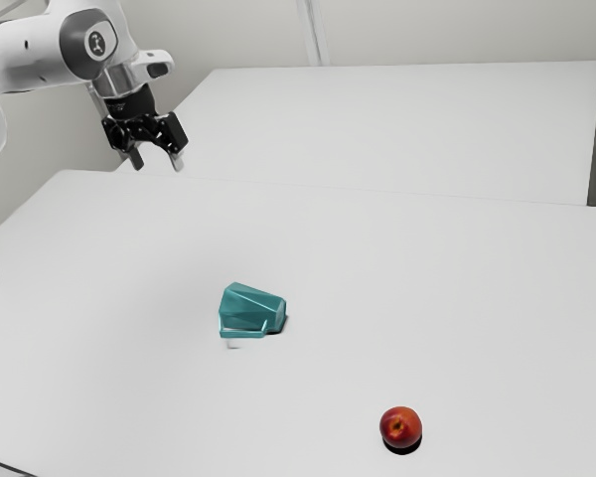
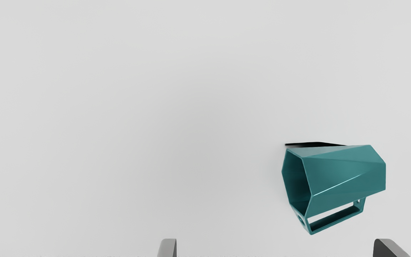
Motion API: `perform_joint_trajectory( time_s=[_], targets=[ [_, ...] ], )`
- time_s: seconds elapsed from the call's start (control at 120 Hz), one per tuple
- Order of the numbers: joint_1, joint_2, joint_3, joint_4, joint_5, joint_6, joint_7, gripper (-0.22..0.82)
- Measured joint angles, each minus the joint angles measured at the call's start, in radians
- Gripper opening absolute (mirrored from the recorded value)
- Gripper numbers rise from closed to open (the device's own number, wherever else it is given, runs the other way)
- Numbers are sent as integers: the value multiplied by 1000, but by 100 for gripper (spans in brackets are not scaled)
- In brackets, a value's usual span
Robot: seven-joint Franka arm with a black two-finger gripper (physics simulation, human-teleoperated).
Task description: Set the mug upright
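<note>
Exterior view, left to right: the gripper (image 1: 157, 162) is up in the air well apart from the mug (image 1: 248, 310), fingers spread, released. Mug's lying on its side on a plain white table (image 1: 129, 298), pale walls (image 1: 457, 30) way behind it, red apple (image 1: 401, 427) well apart from it.

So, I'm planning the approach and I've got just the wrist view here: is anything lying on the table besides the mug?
Observer: Yes, a red apple lies on the table, off toward the mug's base end.

Operator: Good to know. Is the claw down near the tabletop?

Observer: No, the exterior view has it raised well above the table.

Operator: And which way would that camera say the mug's mouth points?

Observer: Roughly toward the exterior view's left, with its narrower base toward the exterior view's right.
</note>
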Motion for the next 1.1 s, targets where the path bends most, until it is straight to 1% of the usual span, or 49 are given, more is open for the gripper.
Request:
perform_joint_trajectory(
  time_s=[0.242, 0.425, 0.508, 0.583, 0.667, 0.808, 0.908, 1.1],
  targets=[
    [1, -6, 0, -11, -12, -11, 2, 60],
    [17, -39, -10, -130, -143, -13, 8, 60],
    [48, -77, -12, -240, -243, -3, 20, 60],
    [72, -88, -12, -346, -335, 32, 45, 60],
    [76, -91, -12, -442, -433, 88, 76, 60],
    [67, -106, -14, -596, -581, 220, 137, 60],
    [71, -75, -14, -636, -648, 292, 183, 60],
    [79, 3, -14, -643, -768, 377, 266, 60]
  ],
)
